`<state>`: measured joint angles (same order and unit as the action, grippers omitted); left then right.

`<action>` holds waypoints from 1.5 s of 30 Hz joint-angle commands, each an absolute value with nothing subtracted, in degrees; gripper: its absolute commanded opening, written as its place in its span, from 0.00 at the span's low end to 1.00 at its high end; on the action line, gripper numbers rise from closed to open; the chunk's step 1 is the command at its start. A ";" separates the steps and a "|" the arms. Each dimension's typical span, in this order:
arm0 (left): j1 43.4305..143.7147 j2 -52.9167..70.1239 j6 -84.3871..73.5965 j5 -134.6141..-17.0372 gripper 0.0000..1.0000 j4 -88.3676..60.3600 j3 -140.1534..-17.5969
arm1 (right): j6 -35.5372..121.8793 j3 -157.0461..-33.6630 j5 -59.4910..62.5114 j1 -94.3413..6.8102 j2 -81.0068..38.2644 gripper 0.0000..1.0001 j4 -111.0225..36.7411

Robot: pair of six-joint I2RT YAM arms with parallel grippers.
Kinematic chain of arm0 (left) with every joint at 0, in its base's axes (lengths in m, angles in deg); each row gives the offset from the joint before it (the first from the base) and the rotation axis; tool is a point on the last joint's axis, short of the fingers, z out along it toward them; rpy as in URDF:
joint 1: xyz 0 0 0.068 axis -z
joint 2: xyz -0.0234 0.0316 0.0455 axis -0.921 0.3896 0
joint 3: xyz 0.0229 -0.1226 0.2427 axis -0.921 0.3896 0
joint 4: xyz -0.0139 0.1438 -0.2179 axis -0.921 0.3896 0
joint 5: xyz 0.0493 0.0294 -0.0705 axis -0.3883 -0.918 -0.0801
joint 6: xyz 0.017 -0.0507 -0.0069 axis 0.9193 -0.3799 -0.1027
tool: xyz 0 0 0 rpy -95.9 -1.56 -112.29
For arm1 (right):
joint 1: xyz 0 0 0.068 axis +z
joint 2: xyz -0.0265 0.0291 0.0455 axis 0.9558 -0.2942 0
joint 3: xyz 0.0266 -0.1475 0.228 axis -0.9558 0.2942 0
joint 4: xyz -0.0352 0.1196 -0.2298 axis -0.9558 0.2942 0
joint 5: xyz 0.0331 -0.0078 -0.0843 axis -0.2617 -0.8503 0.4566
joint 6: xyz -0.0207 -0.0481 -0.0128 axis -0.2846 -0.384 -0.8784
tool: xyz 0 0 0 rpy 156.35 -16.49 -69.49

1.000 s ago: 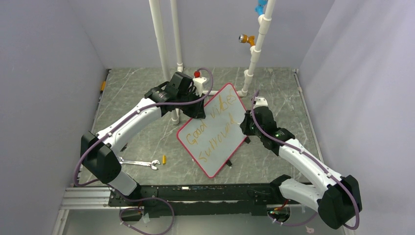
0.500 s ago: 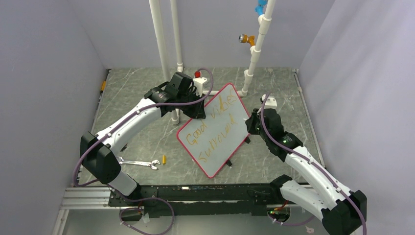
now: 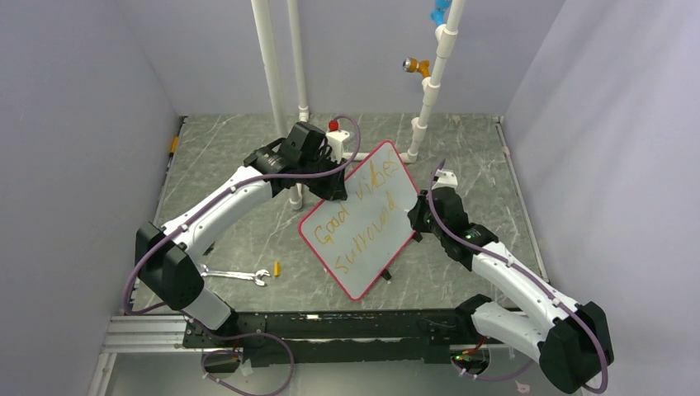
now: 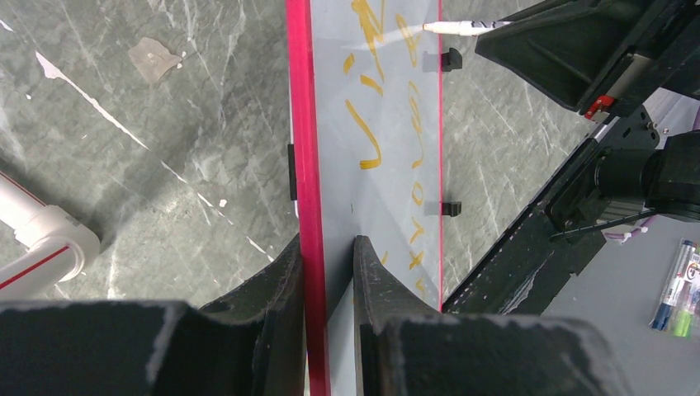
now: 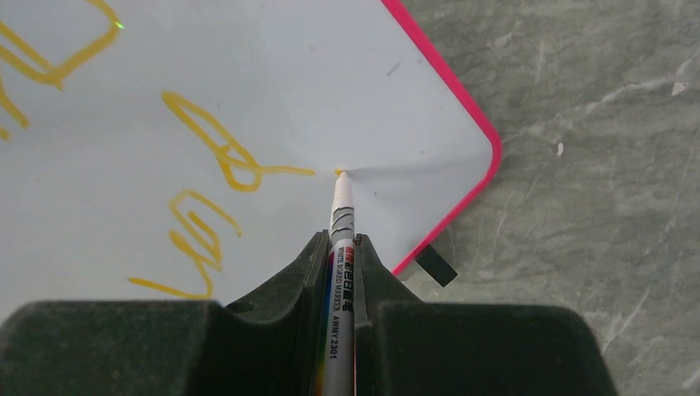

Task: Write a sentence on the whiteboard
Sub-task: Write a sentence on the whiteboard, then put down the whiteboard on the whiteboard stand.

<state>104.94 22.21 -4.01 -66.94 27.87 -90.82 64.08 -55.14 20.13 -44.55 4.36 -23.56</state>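
The left gripper [image 4: 328, 244] pinches the whiteboard [image 3: 381, 235] rim, while the right gripper [image 5: 341, 241] clamps a marker [image 5: 341, 206] labelled "WHITE BOARD MARKER", its tip touching beside the sentence [image 3: 355, 219] "Good vibes surround".

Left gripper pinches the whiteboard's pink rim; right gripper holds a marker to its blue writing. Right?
No: the writing is orange-yellow, not blue, as the right wrist view shows. The left gripper does pinch the rim of the whiteboard, and the right gripper holds the marker.

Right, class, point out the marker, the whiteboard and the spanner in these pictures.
marker [image 5: 339, 276]: right wrist view, on its labelled barrel.
whiteboard [image 3: 364, 277]: top external view, on its bare lower corner.
spanner [image 3: 235, 273]: top external view, on its shaft.
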 commanded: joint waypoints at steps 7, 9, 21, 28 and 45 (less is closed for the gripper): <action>105.74 21.92 1.70 -71.79 0.00 29.67 -90.86 | 65.31 -52.78 18.29 -44.45 4.25 0.00 -27.28; 105.76 22.05 1.71 -71.78 0.00 29.72 -90.98 | 65.12 -53.49 19.45 -44.47 5.06 0.00 -25.13; 105.74 23.54 1.92 -71.33 0.00 30.32 -91.59 | 65.34 -64.11 25.94 -44.33 12.44 0.00 -11.47; 105.74 25.75 2.01 -69.90 0.00 31.01 -92.75 | 64.38 -67.20 25.89 -44.33 13.89 0.00 -10.08; 109.96 34.46 -3.21 -64.96 0.00 28.48 -99.10 | 62.92 -71.78 30.75 -44.33 18.45 0.00 -5.43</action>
